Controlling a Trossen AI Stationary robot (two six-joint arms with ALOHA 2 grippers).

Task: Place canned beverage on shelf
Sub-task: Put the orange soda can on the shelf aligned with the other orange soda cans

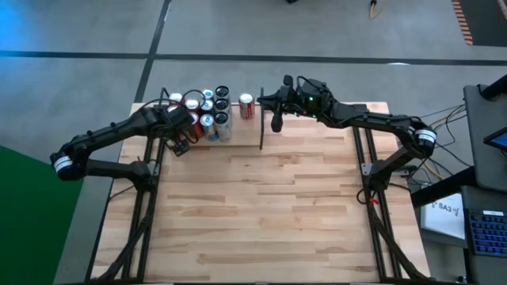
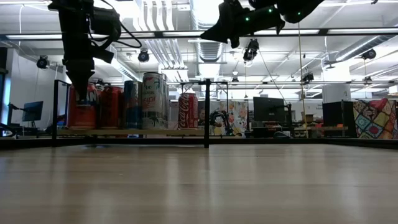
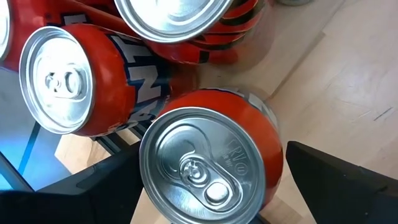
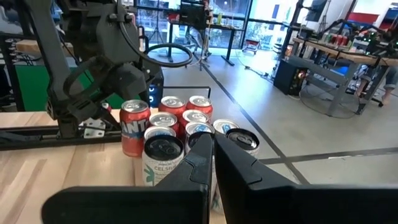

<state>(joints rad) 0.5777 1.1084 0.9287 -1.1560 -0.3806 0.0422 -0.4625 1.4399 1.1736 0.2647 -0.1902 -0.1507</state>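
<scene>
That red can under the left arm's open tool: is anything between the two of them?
Nothing visible. The left tool hangs right over the red can, one finger on either side, and the can already stands on the shelf among other cans.

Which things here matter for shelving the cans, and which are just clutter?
Job:
- light wood shelf board with black rod edges
- cluster of drink cans
- orange can between open left gripper
- lone red cola can

Clutter:
- shut right gripper, waiting
</scene>
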